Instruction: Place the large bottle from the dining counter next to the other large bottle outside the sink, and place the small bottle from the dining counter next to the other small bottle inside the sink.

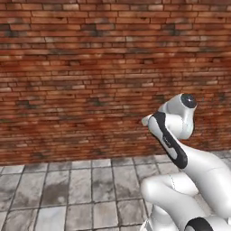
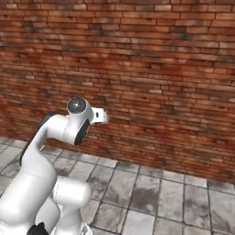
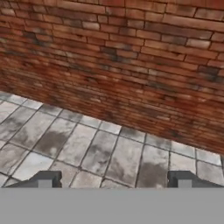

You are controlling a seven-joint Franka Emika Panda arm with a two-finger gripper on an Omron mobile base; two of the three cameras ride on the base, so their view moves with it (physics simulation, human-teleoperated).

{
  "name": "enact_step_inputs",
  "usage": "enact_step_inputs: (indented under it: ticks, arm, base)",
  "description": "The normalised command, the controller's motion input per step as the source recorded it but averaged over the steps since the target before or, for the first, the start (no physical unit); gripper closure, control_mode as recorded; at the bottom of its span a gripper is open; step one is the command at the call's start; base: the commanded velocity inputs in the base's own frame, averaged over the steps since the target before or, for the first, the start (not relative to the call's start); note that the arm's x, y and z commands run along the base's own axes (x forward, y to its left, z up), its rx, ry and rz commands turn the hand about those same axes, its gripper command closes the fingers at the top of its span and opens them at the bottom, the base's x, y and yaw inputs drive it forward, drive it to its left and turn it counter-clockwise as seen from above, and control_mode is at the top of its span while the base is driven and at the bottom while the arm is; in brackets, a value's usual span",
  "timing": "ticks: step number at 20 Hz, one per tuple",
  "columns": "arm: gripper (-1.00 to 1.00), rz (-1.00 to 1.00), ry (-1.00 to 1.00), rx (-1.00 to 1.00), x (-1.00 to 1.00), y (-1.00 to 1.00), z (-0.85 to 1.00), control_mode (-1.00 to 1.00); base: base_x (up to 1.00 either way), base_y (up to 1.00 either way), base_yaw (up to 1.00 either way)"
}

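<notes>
The hand [image 3: 114, 180] is seen spread wide and empty, its fingertips [image 3: 43, 179] far apart above a grey tiled floor [image 3: 87, 144]; a red brick wall [image 3: 131, 57] is faced, and no bottle can be located

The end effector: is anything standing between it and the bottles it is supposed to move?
That cannot be judged here. The open, empty end effector faces a red brick wall over a grey tiled floor. Only bare floor lies between it and the wall, with no bottle, sink or counter ahead.
</notes>
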Motion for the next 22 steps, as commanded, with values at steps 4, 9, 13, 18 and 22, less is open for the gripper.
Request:
enact_step_inputs:
  ticks: [4, 9, 13, 18, 22]
  arm:
    - [-1.0, 0.0, 0.0, 0.0, 0.0, 0.0, 0.0, 1.0]
    - [-1.0, 0.0, 0.0, 0.0, 0.0, 0.0, 0.0, 1.0]
    - [-1.0, 0.0, 0.0, 0.0, 0.0, 0.0, 0.0, 1.0]
    - [-1.0, 0.0, 0.0, 0.0, 0.0, 0.0, 0.0, 1.0]
    - [-1.0, 0.0, 0.0, 0.0, 0.0, 0.0, 0.0, 1.0]
  base:
    - [0.16, 0.96, 0.58]
    - [0.49, 0.58, 0.43]
    - [0.95, 0.46, 0.23]
    - [1.0, 0.6, 0.22]
    - [0.77, 0.89, 0.31]
